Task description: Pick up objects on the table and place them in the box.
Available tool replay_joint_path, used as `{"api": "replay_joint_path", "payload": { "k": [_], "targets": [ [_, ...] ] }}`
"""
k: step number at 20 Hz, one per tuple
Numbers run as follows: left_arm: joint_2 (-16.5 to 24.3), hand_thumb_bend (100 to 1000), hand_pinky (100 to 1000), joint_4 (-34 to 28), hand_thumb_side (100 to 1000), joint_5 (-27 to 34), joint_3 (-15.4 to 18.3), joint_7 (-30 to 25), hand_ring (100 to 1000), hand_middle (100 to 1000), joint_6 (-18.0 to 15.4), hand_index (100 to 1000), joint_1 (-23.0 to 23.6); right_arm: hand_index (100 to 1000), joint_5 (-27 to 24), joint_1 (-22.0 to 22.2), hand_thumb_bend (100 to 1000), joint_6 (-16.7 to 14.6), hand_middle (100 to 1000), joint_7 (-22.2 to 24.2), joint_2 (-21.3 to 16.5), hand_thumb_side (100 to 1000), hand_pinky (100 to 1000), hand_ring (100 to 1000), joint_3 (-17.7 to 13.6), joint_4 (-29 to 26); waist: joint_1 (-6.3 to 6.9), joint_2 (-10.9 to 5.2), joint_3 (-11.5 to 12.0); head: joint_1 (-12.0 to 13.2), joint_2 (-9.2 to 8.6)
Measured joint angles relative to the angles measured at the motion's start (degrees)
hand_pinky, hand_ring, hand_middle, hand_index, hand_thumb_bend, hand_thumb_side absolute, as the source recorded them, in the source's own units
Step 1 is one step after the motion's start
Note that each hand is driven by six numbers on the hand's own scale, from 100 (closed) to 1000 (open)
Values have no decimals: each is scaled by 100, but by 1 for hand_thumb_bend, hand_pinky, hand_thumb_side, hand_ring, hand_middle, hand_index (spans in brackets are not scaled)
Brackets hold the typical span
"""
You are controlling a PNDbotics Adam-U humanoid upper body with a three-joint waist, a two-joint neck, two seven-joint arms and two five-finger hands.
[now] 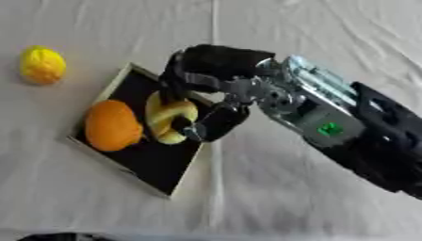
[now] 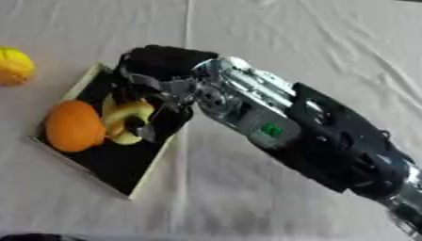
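Observation:
A shallow box (image 1: 102,98) with a pale rim and a black inside lies askew at left of centre. An orange (image 1: 113,125) rests inside it at the left. My right hand (image 1: 216,63) reaches in from the right and hangs over the box. Its fingers and thumb are curled round a yellow curved fruit (image 1: 167,114), like a banana, held just right of the orange within the box's outline. Whether that fruit touches the box floor is hidden. A yellow lemon-like fruit (image 1: 42,65) sits on the cloth outside the box, to the upper left.
White wrinkled cloth (image 1: 272,197) covers the whole table. My right forearm (image 1: 329,122) runs diagonally from the lower right to the box. A dark sliver (image 1: 62,237) at the bottom left edge is all that shows of my left hand.

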Motion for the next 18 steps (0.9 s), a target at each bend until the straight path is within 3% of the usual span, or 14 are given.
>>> {"api": "replay_joint_path", "payload": {
  "k": [6,8,10,13,18],
  "targets": [
    [-16,174,814,0,417,1,-1,-8,835,804,-5,869,-3,844,230,99,120,-363,753,109,184,110,840,796,117,553,-21,10,17,-18,-1],
    [-16,173,814,0,417,1,-1,-8,835,804,-5,868,-3,897,324,101,143,-502,801,212,184,252,878,839,113,590,-24,10,15,-18,-1],
    [-16,172,814,0,417,1,-1,-8,835,804,-5,869,-3,910,402,133,151,-595,822,290,174,282,895,864,61,548,-27,10,8,-17,-1],
    [-16,173,814,0,416,1,-1,-9,835,804,-4,869,-2,921,496,151,152,-606,836,327,63,310,907,879,-110,209,-31,9,-19,-11,-1],
    [-16,173,814,0,416,1,0,-8,835,804,-3,869,0,918,475,216,133,-460,830,351,-228,276,902,870,-515,-666,-34,-13,-51,32,-1]
  ]
}}
